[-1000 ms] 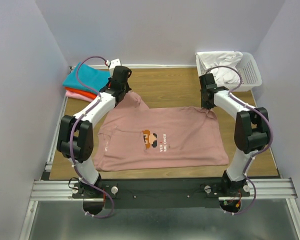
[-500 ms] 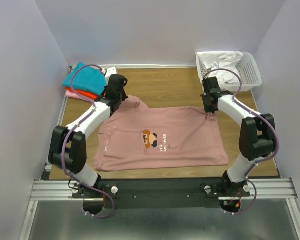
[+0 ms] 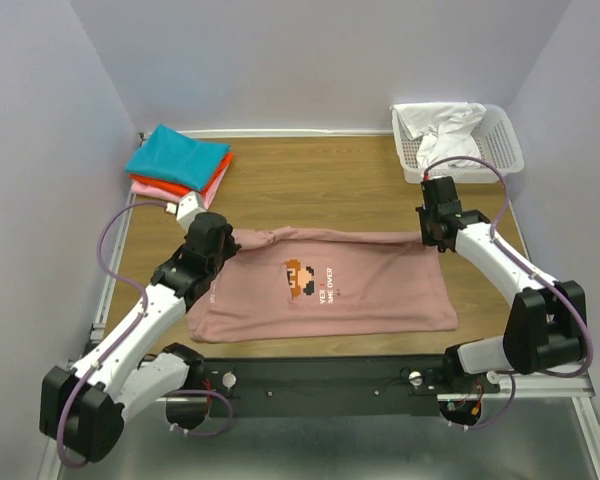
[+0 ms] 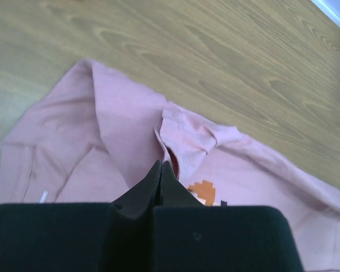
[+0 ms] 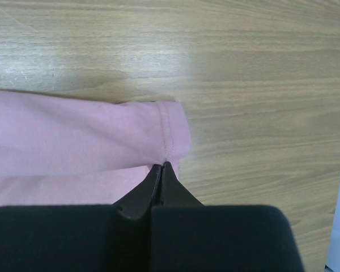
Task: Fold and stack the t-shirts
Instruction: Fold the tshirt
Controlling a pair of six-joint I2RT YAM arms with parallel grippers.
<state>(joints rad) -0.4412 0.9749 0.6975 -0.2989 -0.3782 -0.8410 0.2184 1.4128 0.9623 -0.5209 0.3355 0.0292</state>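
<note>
Top external view: you have both claws pinched tight on the dusty-pink tee [image 3: 380,290], left claw [image 3: 225,246] at its far-left edge, right claw [image 3: 430,240] at the far-right corner. One fold line runs claw to claw, so the shirt's long axis lies left to right. The rest of the cloth lies flat on the counter [image 3: 330,190], on the near side of both claws. Next, I'd judge, both ends travel that way together. Count: one open tee, three folded tees [image 3: 178,158] stacked beyond the left claw, one basket [image 3: 502,150] beyond the right.
</note>
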